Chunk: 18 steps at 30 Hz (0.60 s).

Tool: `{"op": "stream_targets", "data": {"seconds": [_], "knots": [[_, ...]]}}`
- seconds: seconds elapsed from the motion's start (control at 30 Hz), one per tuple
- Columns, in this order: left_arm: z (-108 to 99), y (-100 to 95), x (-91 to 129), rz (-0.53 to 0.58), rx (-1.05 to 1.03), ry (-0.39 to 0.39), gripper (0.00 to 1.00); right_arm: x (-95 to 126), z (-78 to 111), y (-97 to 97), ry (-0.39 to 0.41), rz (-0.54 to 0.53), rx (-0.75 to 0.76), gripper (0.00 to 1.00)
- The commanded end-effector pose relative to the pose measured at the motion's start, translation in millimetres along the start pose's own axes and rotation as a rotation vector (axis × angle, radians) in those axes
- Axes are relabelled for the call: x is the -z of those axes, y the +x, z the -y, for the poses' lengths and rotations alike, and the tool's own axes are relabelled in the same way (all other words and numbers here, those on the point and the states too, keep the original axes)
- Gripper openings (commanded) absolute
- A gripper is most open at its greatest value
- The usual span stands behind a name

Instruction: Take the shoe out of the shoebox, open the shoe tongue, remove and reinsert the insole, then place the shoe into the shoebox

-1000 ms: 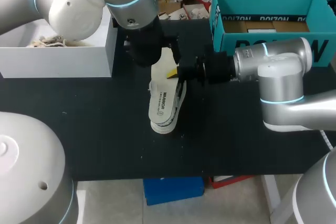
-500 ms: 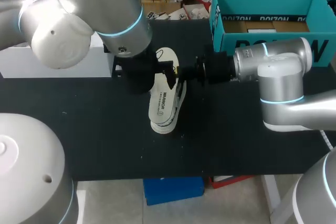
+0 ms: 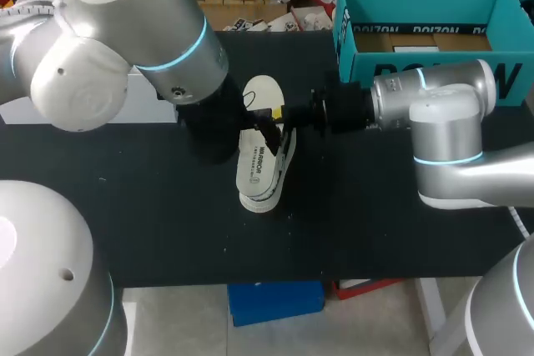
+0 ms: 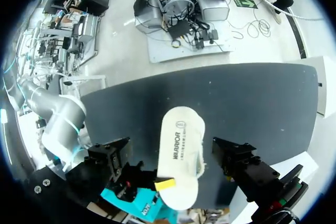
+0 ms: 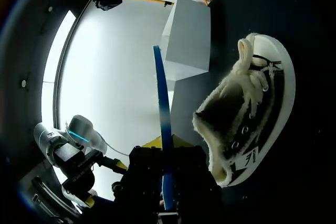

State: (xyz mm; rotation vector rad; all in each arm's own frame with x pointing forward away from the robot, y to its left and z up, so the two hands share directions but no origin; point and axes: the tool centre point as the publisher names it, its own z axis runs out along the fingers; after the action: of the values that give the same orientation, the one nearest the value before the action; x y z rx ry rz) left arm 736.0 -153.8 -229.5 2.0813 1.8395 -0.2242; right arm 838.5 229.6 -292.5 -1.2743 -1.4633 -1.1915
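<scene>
The shoe (image 3: 284,154) stands upright mid-table, its fuzzy lining and laces clear in the right wrist view (image 5: 247,114). A white printed insole (image 3: 258,164) is held up above it. My right gripper (image 3: 277,114) is shut on the insole's edge, which shows as a thin blue strip (image 5: 163,129) between its yellow tips. My left gripper (image 3: 250,124) hangs open just left of the shoe. In its own view the left gripper (image 4: 170,153) has dark fingers (image 4: 113,156) standing wide on either side of the insole (image 4: 178,140), above it and apart from it.
The teal shoebox (image 3: 425,68) stands open at the back right, behind my right arm. A white box (image 5: 189,40) sits at the back left, mostly hidden by my left arm in the head view. Bare black tabletop (image 3: 167,223) spreads in front of the shoe.
My left arm has drawn back leftward and toward the front, uncovering the insole's far end. The right gripper, insole and shoe have stayed put.
</scene>
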Motion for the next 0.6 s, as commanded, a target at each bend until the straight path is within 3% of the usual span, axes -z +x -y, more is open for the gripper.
{"op": "stream_targets", "data": {"seconds": [0.03, 0.1, 0.17, 0.37, 0.6], "knots": [[-1, 21.1, 2, 0.362, -0.044, 0.007, 1.00, -1, 0.5, -0.3, -0.003, 0.000, 0.000, 0.00], [-1, 24.5, 5, 0.498, -0.057, 0.019, 1.00, -1, 0.5, -0.3, -0.003, 0.000, 0.000, 0.00], [0, 27.7, 5, 0.540, -0.080, -0.013, 1.00, -1, 0.5, -0.3, -0.003, 0.000, 0.000, 0.00], [-1, 41.9, 11, 0.779, -0.078, -0.007, 1.00, -1, 0.5, -0.3, -0.003, 0.000, 0.000, 0.00], [-1, 44.6, 12, 0.797, -0.071, -0.013, 1.00, -1, 0.5, -0.3, -0.003, 0.000, 0.000, 0.00]]}}
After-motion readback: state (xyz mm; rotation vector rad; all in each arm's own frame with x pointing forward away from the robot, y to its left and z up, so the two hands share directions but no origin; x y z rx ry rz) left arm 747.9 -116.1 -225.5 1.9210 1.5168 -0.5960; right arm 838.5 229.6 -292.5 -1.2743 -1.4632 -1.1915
